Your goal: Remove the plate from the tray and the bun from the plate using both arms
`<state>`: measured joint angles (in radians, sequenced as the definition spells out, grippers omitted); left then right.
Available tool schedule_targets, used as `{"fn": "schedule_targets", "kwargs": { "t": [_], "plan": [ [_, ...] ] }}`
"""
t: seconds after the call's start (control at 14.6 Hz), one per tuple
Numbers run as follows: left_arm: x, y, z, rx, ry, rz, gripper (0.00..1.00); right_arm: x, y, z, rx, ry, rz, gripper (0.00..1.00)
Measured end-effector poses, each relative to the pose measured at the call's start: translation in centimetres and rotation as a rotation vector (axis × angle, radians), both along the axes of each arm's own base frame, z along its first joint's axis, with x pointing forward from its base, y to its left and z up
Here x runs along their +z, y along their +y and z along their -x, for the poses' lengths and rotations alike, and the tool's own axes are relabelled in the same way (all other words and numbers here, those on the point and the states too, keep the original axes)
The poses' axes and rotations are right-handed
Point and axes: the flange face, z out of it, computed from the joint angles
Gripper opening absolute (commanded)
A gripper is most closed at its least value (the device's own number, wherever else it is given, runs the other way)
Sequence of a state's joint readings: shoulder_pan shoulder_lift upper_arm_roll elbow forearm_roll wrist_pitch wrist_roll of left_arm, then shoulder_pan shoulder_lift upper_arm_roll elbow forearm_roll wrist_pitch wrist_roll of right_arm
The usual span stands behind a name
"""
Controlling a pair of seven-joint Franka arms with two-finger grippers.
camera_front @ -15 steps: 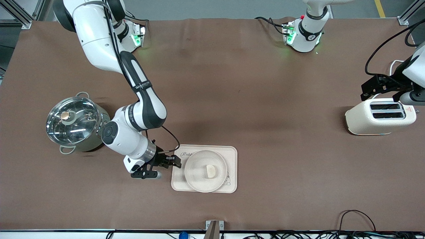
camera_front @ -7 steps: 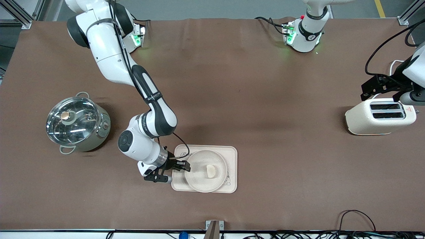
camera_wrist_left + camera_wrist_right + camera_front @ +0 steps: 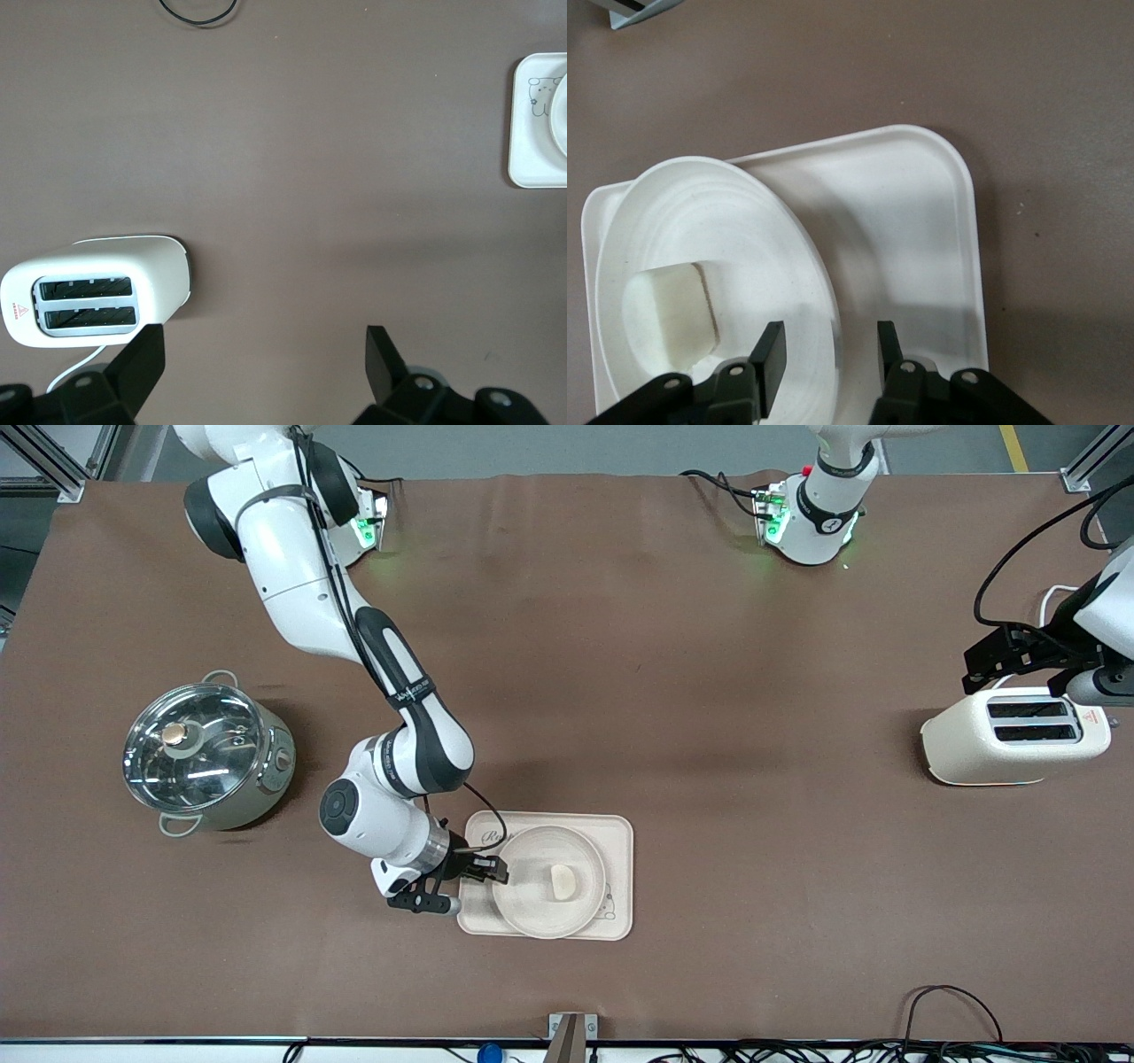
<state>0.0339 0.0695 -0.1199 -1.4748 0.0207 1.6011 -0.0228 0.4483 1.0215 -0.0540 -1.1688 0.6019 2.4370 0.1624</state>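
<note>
My right gripper (image 3: 485, 868) sits at the edge of the rectangular cream tray with rounded corners (image 3: 620, 837), at the end toward my right arm's base. Its two black fingers (image 3: 769, 359) straddle the raised rim of the round shallow cream plate (image 3: 523, 903), one inside the rim and one outside; there is a gap on each side, so I judge the grip not yet made, with the jaws only part-way closed. I come in from above, tilted a little, because the thin rim is the only part of the plate I can pinch.

The plate rests on the tray, covering most of it, and the small pale cream bun (image 3: 563, 881) lies in the plate's hollow, near its middle. The bun sits clear of my fingers, so lifting by the rim should not disturb it if I keep the plate level.

My left gripper (image 3: 261, 363) waits well away from the tray, hanging over the cream two-slot toaster (image 3: 1014, 735) with its fingers spread wide and nothing between them. A steel pot with a glass lid (image 3: 204, 753) stands apart from the tray, toward my right arm's end of the table.
</note>
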Motion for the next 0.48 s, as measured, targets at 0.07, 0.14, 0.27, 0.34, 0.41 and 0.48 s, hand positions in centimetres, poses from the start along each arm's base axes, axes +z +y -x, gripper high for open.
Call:
{"fn": "schedule_targets", "kwargs": {
  "t": [0.07, 0.14, 0.27, 0.34, 0.41, 0.48],
  "plan": [
    [0.00, 0.00, 0.00, 0.000, 0.000, 0.000, 1.00, -0.16, -0.01, 0.02, 0.000, 0.002, 0.001, 0.36],
    [0.00, 0.00, 0.00, 0.000, 0.000, 0.000, 1.00, -0.27, -0.01, 0.03, 0.000, 0.003, 0.001, 0.32],
    [0.00, 0.00, 0.00, 0.000, 0.000, 0.000, 1.00, -0.30, 0.01, 0.03, 0.000, 0.003, 0.001, 0.29],
    [0.00, 0.00, 0.00, 0.000, 0.000, 0.000, 1.00, -0.28, 0.02, 0.02, 0.000, 0.003, 0.000, 0.28],
    [0.00, 0.00, 0.00, 0.000, 0.000, 0.000, 1.00, -0.28, 0.03, 0.02, 0.000, 0.003, 0.000, 0.25],
    [0.00, 0.00, 0.00, 0.000, 0.000, 0.000, 1.00, -0.31, 0.04, 0.03, 0.000, 0.003, 0.000, 0.22]
  ]
}}
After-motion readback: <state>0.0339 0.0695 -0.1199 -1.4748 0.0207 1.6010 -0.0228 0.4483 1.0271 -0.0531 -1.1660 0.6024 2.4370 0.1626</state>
